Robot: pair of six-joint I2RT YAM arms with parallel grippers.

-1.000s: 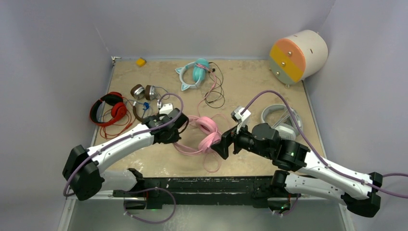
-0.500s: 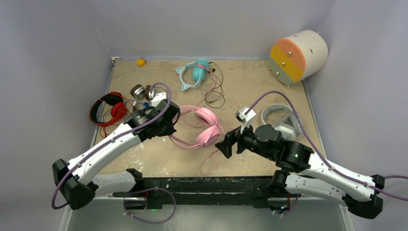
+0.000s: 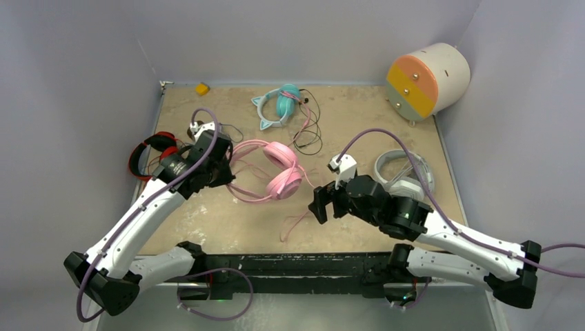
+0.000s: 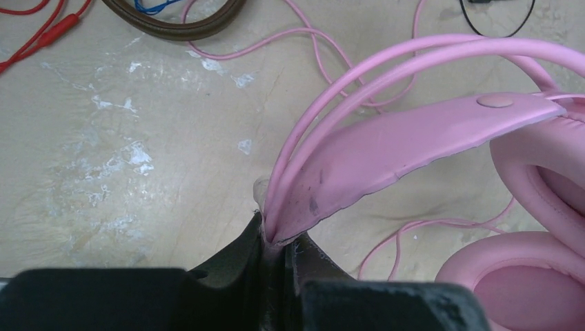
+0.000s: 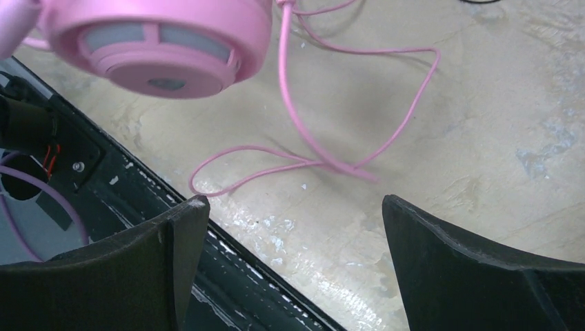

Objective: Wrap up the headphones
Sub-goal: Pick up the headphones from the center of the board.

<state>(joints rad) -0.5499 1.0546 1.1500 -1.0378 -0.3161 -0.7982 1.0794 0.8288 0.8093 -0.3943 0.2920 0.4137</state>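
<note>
Pink headphones (image 3: 277, 172) are pinched at the headband by the left end effector (image 4: 274, 238); at 4 o'clock, the right end effector (image 5: 293, 207) is spread wide over the pink cord (image 5: 303, 138).

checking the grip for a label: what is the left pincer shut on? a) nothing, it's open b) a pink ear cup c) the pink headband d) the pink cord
C: the left wrist view shows the left pincer shut on the headband of the pink headphones, with the ear cups clear of it.
</note>
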